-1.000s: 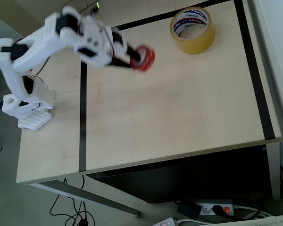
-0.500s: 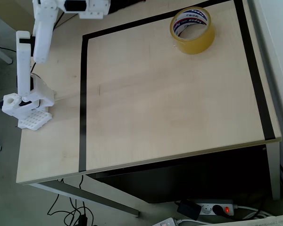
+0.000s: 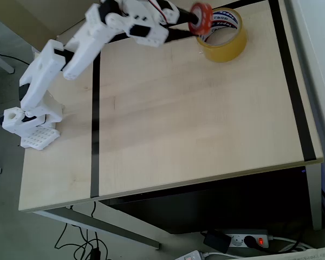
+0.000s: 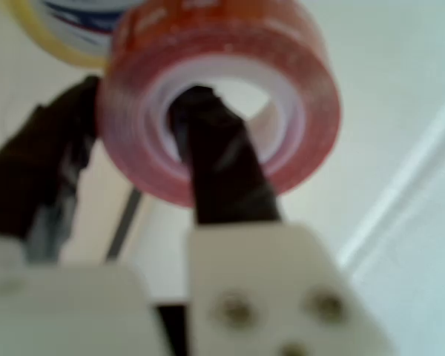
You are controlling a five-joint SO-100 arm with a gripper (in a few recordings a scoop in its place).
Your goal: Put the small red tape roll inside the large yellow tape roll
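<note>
Red tape roll [image 3: 199, 17], the small one, is clamped in my gripper [image 4: 137, 141]: one black finger through its core, the other outside its wall. I'm carrying it, held above the near rim of the large yellow tape roll [image 3: 222, 35] at the table's [image 3: 206, 135] far corner. Next, I judge, I must centre it over the yellow roll's opening, then lower and release. Only black tape lines [image 3: 94, 130] lie nearby; nothing blocks the way.
</note>
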